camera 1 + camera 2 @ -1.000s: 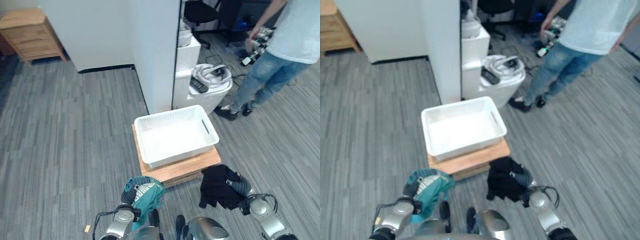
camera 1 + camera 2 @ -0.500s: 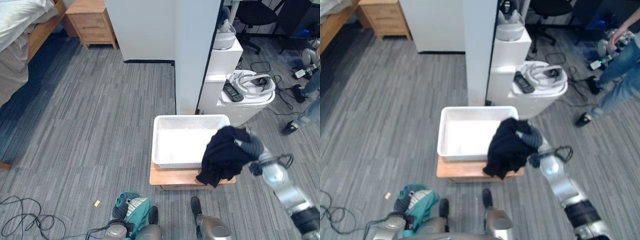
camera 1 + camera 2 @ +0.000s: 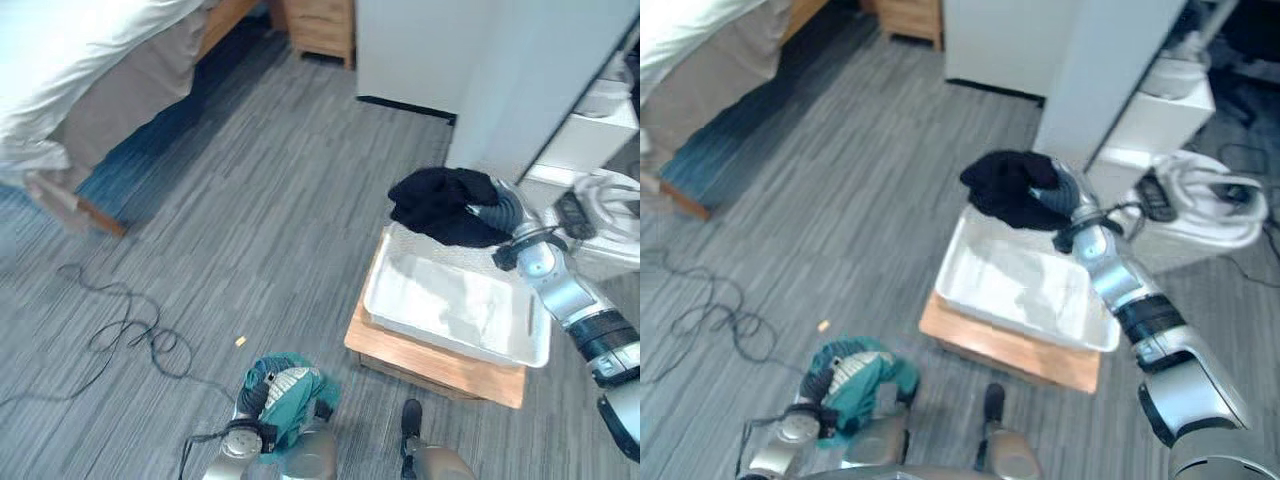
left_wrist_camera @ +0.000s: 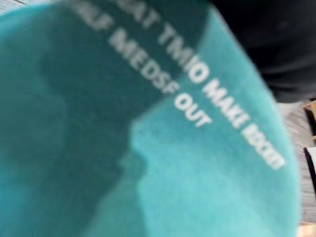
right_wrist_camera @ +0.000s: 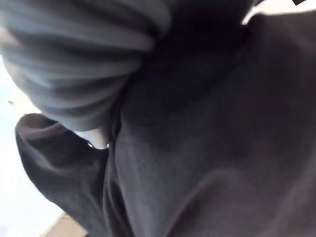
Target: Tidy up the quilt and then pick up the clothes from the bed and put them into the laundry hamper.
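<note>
The bed [image 3: 90, 70], with a white quilt and a grey-beige skirt over a wooden frame, stands far off to the left of the left hand and well beyond it, across the grey striped carpet floor [image 3: 250, 230]. A white partition wall [image 3: 500, 70] rises just behind the right hand, and a light wooden nightstand [image 3: 320, 22] sits at its far left end.

The white rectangular plastic laundry hamper [image 3: 455, 305] rests on a low wooden platform [image 3: 430, 360] directly below and slightly nearer than the right hand; its interior is bare white.

The crumpled black garment [image 3: 440, 205] is held up at the right hand [image 3: 498, 212], hanging above the far left corner of the hamper and apart from its floor. The right wrist view shows the hand's dark ribbed cover pressed against black cloth [image 5: 212, 138]; the fingers are buried in the fabric, so whether they are curled cannot be determined.

The bunched teal garment with white print [image 3: 288, 395] sits at the left hand [image 3: 252, 398], low and close to the robot, well apart from the hamper's near left side. The left wrist view shows teal cloth [image 4: 197, 177] close against the camera; the fingers are hidden and their state cannot be determined.

A small tan scrap [image 3: 240, 341] lies on the carpet just beyond the left hand.
</note>
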Robot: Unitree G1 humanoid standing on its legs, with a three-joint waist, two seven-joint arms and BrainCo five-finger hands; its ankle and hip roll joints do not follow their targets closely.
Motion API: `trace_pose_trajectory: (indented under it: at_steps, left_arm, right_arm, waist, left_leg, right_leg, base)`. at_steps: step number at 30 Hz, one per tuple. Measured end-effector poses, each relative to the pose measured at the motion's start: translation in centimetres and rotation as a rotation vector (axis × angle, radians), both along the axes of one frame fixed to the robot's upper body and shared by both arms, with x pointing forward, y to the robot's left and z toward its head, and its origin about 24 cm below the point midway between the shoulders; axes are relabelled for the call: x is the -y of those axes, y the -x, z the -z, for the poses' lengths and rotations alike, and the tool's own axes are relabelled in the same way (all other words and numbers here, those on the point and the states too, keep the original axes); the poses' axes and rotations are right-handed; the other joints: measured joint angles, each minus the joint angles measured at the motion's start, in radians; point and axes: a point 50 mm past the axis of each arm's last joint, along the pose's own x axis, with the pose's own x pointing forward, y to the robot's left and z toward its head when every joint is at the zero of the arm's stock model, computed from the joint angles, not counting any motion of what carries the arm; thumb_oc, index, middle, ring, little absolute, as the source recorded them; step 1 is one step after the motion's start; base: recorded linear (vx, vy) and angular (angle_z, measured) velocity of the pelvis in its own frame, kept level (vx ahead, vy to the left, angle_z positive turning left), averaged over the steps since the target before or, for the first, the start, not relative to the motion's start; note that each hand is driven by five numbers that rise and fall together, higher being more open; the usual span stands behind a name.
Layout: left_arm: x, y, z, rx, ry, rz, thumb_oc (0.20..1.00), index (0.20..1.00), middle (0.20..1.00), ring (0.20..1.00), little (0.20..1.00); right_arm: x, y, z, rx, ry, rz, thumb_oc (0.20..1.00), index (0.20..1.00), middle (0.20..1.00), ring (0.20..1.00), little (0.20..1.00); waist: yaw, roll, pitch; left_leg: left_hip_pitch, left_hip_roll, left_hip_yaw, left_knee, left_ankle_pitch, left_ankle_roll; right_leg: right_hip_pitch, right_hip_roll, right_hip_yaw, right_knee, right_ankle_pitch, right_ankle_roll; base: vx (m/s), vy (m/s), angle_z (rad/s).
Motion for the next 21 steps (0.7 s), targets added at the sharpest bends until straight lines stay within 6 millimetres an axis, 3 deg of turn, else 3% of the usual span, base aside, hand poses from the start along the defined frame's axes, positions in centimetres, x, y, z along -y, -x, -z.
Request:
trace_pose_trajectory:
  at_steps: [5, 8, 9, 10, 11, 17, 21]
  left_arm:
    - [-1.0, -3.4, -6.3, 0.313, -0.092, 0.074, 0.2, 0.2, 0.2, 0.2, 0.2]
    - [-2.3, -4.9, -9.2, 0.461, -0.157, 0.034, 0.2, 0.2, 0.2, 0.2, 0.2]
    - [-2.3, -5.6, -10.1, 0.511, -0.17, 0.027, 0.2, 0.2, 0.2, 0.2, 0.2]
    - [-2.2, -6.3, -10.9, 0.545, -0.178, 0.032, 0.2, 0.2, 0.2, 0.2, 0.2]
    - [-2.2, -7.1, -12.1, 0.593, -0.189, 0.043, 0.2, 0.2, 0.2, 0.2, 0.2]
    - [-0.5, -9.1, -17.8, 0.853, -0.25, 0.14, 0.2, 0.2, 0.2, 0.2, 0.2]
    - [0.9, -9.9, -20.3, 0.958, -0.266, 0.206, 0.2, 0.2, 0.2, 0.2, 0.2]
  right_arm:
    - [4.0, 1.2, 4.8, -0.167, 0.05, 0.219, 0.2, 0.2, 0.2, 0.2, 0.2]
    - [5.1, 2.0, 6.1, -0.199, 0.051, 0.283, 0.2, 0.2, 0.2, 0.2, 0.2]
    - [5.3, 2.0, 6.1, -0.195, 0.053, 0.289, 0.489, 0.489, 0.489, 0.489, 0.489]
    - [5.5, 2.2, 6.2, -0.189, 0.075, 0.3, 0.62, 0.62, 0.62, 0.62, 0.62]
    - [5.6, 2.3, 6.4, -0.189, 0.085, 0.305, 1.0, 1.0, 1.0, 1.0, 1.0]
    - [4.6, 3.2, 7.3, -0.198, 0.206, 0.228, 1.0, 1.0, 1.0, 1.0, 1.0]
    - [4.4, 6.1, 10.5, -0.287, 0.328, 0.169, 1.0, 1.0, 1.0, 1.0, 1.0]
  waist:
    - [0.01, 0.046, 0.027]
    - [0.002, 0.074, 0.043]
    - [-0.005, 0.081, 0.047]
    - [-0.006, 0.087, 0.048]
    - [-0.006, 0.089, 0.05]
    - [-0.044, 0.081, 0.055]
    - [-0.083, 0.061, 0.064]
  left_leg:
    - [-0.025, -0.019, -0.027, 0.0, 0.017, -0.001]
    - [-0.026, -0.025, -0.027, 0.0, 0.017, -0.001]
    - [-0.025, -0.025, -0.025, 0.0, 0.017, -0.002]
    - [-0.025, -0.023, -0.024, 0.0, 0.017, -0.002]
    - [-0.026, -0.022, -0.024, 0.0, 0.017, -0.002]
    - [-0.013, -0.017, 0.0, 0.0, 0.014, -0.006]
    - [0.029, -0.013, 0.036, 0.0, 0.001, -0.012]
  right_leg:
    - [-0.009, -0.022, -0.03, -0.001, -0.003, 0.007]
    - [-0.009, -0.028, -0.031, -0.001, -0.002, 0.01]
    - [-0.01, -0.029, -0.03, -0.002, -0.002, 0.01]
    - [-0.01, -0.028, -0.03, -0.005, -0.002, 0.01]
    - [-0.012, -0.026, -0.029, -0.005, -0.002, 0.01]
    - [-0.007, -0.024, -0.011, 0.0, -0.001, 0.01]
    - [0.019, -0.025, 0.016, 0.0, 0.002, 0.006]
  base:
    - [-0.01, -0.025, 0.22]
    - [0.0, 0.0, 0.0]
    - [0.0, 0.0, 0.0]
    - [0.0, 0.0, 0.0]
    - [0.02, 0.005, -0.04]
    - [0.04, -0.002, -0.09]
    - [0.06, 0.007, -0.21]
